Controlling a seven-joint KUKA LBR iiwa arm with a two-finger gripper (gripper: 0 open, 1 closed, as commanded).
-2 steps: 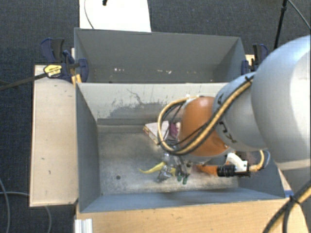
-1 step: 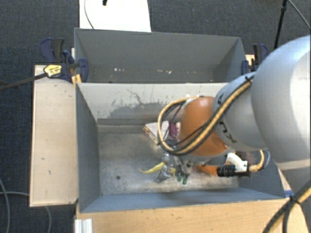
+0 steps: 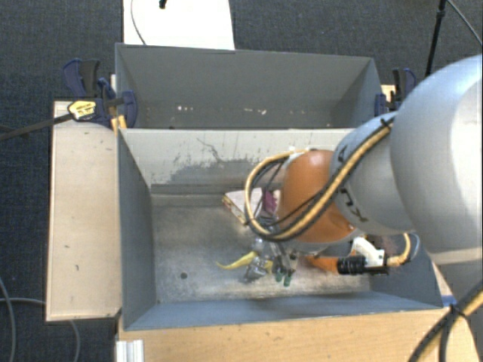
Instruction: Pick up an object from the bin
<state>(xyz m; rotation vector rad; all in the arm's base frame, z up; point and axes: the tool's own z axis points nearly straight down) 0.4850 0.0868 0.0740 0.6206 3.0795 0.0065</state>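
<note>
Pincer beside left-right yellow strip

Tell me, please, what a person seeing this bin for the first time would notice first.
The large pale arm, with an orange cover and looped cables at its wrist, reaches in from the right and dominates the grey bin. Its gripper is low near the bin's front middle, next to a small yellow curved thing; a flat pinkish thing lies behind it.

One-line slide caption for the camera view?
Pincer low beside a yellow piece at the front of the grey bin.
</note>
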